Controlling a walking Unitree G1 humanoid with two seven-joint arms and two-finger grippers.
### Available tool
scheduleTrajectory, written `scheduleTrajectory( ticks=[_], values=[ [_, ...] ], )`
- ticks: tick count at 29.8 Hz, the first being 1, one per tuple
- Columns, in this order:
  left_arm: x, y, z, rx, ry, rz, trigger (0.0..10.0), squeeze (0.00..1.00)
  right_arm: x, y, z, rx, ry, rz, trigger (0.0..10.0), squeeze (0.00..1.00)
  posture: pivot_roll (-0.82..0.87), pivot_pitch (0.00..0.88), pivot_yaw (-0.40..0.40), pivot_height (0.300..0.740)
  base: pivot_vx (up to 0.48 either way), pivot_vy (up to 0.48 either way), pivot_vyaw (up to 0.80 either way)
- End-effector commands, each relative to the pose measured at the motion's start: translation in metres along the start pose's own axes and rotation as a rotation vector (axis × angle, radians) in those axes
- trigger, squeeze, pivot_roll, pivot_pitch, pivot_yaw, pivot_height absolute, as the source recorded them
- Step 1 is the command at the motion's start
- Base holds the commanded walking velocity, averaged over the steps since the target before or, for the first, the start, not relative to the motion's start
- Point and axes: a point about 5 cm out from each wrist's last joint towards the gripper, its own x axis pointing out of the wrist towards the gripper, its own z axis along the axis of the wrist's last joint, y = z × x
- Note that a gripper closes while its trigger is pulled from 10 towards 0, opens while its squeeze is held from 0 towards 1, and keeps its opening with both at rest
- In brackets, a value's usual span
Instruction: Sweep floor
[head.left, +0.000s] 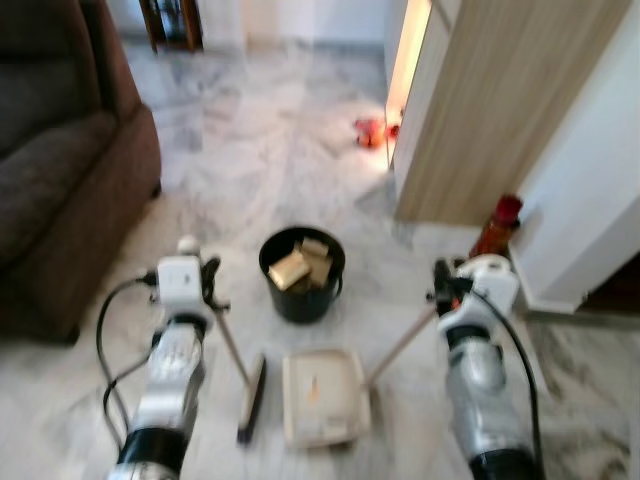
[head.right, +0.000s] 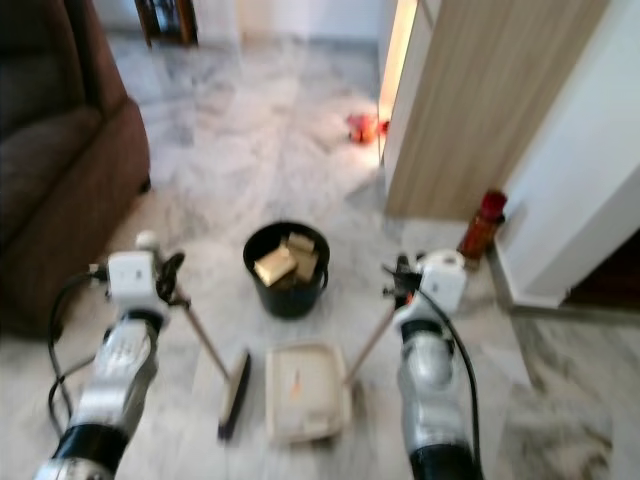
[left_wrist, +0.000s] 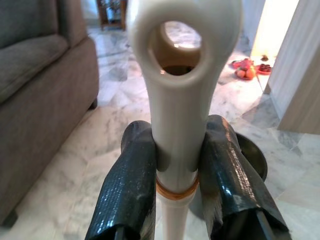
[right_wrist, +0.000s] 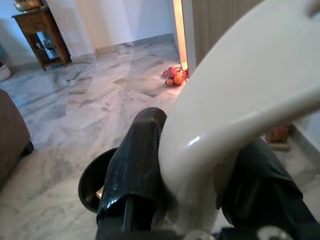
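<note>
A broom (head.left: 251, 397) with a dark brush head rests on the marble floor, its pale handle (left_wrist: 174, 115) slanting up to my left gripper (head.left: 210, 285), which is shut on the handle's looped end. Beside the brush lies a cream dustpan (head.left: 320, 396). Its long handle (head.left: 400, 345) rises to my right gripper (head.left: 440, 285), shut on the cream grip (right_wrist: 235, 100). Just beyond the two tools stands a black bucket (head.left: 302, 275) holding several tan scraps.
A brown sofa (head.left: 60, 170) fills the left side. At the right stand a wooden panel (head.left: 490, 110) and a white wall with a red bottle (head.left: 497, 226) at its foot. Red items (head.left: 370, 130) lie by the doorway. Open marble floor stretches ahead.
</note>
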Motion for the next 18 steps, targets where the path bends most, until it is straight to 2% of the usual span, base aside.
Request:
scheduleTrajectory(
  ticks=[1, 13, 18],
  values=[
    [0.001, -0.001, 0.005, 0.014, -0.023, -0.003, 10.0, 0.00, 0.002, 0.000, 0.010, 0.025, -0.051, -0.002, 10.0, 0.00, -0.07, 0.078, 0.009, 0.740, 0.000, 0.000, 0.00],
    [0.000, 0.002, 0.003, 0.019, -0.017, -0.002, 10.0, 0.00, 0.001, -0.006, 0.018, 0.015, -0.079, -0.017, 10.0, 0.00, -0.07, 0.080, 0.009, 0.740, 0.000, 0.000, 0.00],
    [0.001, 0.002, 0.003, 0.021, -0.016, -0.001, 10.0, 0.00, -0.001, -0.007, 0.030, 0.006, -0.119, -0.008, 10.0, 0.00, -0.08, 0.083, 0.011, 0.740, 0.000, 0.000, 0.00]
  ],
)
